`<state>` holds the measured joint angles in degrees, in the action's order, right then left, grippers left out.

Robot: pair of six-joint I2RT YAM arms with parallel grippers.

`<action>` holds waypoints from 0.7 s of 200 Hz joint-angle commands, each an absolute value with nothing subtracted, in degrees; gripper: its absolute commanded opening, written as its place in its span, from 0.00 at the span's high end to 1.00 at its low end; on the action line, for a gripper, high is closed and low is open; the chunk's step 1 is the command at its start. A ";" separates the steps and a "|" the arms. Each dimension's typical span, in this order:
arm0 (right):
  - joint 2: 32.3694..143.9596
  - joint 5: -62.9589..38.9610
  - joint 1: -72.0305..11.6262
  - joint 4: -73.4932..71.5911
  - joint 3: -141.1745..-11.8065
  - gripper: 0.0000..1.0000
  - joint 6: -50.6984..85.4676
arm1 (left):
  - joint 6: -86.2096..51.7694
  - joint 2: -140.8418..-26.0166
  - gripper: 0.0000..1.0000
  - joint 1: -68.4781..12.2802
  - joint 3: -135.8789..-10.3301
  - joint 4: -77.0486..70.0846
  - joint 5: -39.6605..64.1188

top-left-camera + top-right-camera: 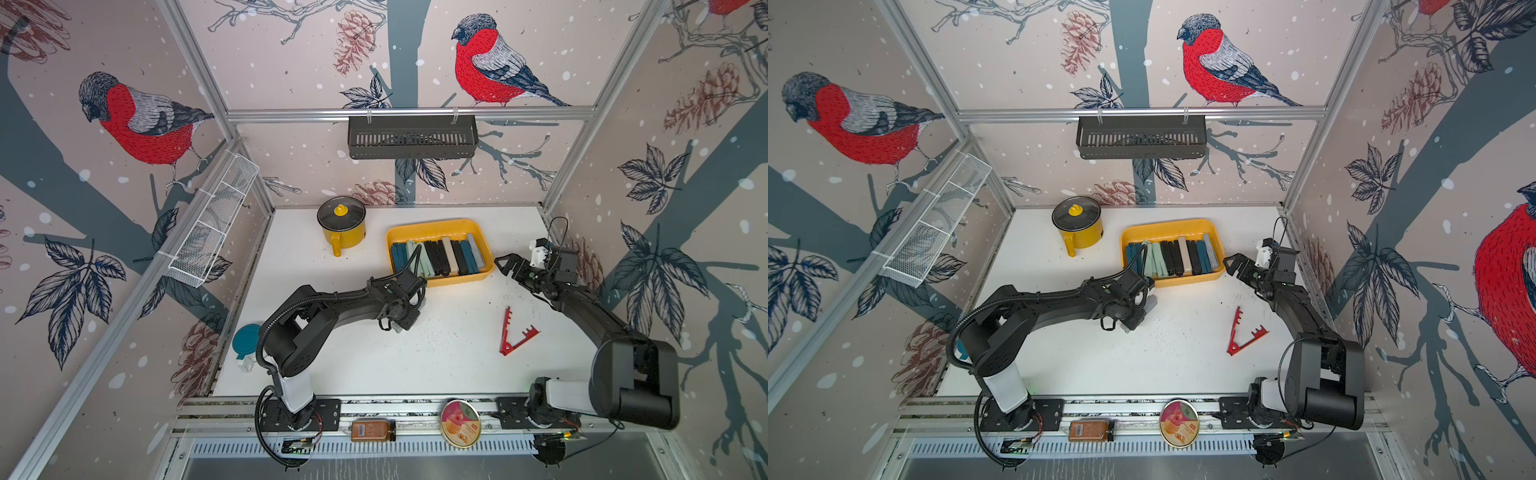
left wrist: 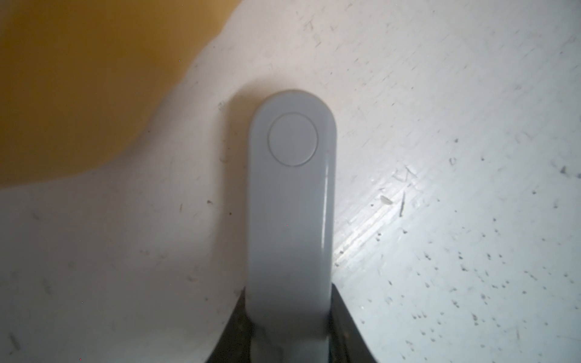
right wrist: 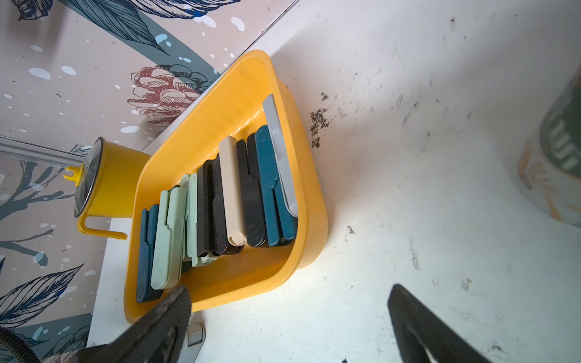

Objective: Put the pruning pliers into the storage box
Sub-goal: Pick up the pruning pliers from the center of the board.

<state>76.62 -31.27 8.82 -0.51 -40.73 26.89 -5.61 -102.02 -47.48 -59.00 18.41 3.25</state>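
Bright, even light; left wrist view blurred; glare on table (image 2: pixel 361 239).

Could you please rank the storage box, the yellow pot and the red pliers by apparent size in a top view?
Largest to smallest:
1. storage box
2. yellow pot
3. red pliers
The slim pliers span nearly the pot's width but cover less area.
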 commanded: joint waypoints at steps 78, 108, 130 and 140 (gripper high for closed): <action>76.50 -32.31 9.74 -2.11 -40.28 0.02 26.99 | -4.39 -96.60 0.80 -48.00 -60.56 20.92 8.41; 76.38 -32.34 9.87 -2.15 -40.18 0.01 27.07 | -4.56 -93.26 0.83 -48.32 -62.24 19.59 10.34; 76.40 -32.52 10.02 -2.46 -40.08 0.01 27.38 | -4.48 -91.76 0.84 -48.21 -64.72 19.21 10.37; 76.40 -32.69 10.02 -2.67 -40.09 0.02 27.50 | -4.80 -92.04 0.85 -48.20 -66.52 19.72 9.11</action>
<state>76.55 -31.68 9.87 -0.58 -40.14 26.92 -5.56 -92.47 -48.23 -63.59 20.36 9.13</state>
